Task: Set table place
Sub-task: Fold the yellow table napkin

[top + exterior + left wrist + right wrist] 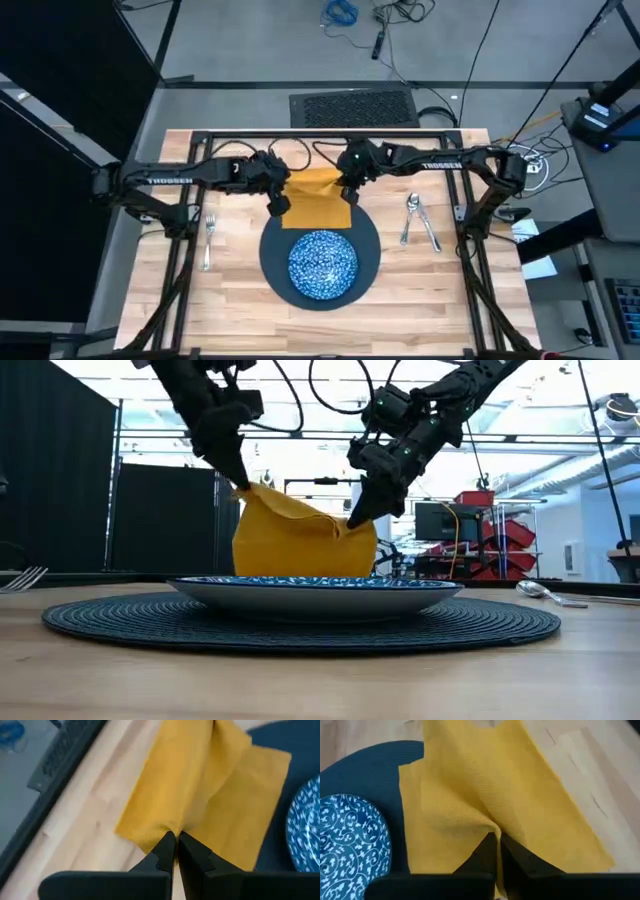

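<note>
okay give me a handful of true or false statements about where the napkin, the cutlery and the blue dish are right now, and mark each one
1. Both grippers are pinching the yellow napkin, the left gripper on one corner and the right gripper on another. True.
2. The napkin lies flat on the speckled dish. False: it hangs lifted behind the dish, past the far edge of the dark round mat.
3. The fork lies on the table on the left arm's side of the mat. True.
4. The spoon rests inside the dish. False: it lies on the table on the right arm's side, crossed with another piece of cutlery.
5. The dish sits on the mat. True.
</note>
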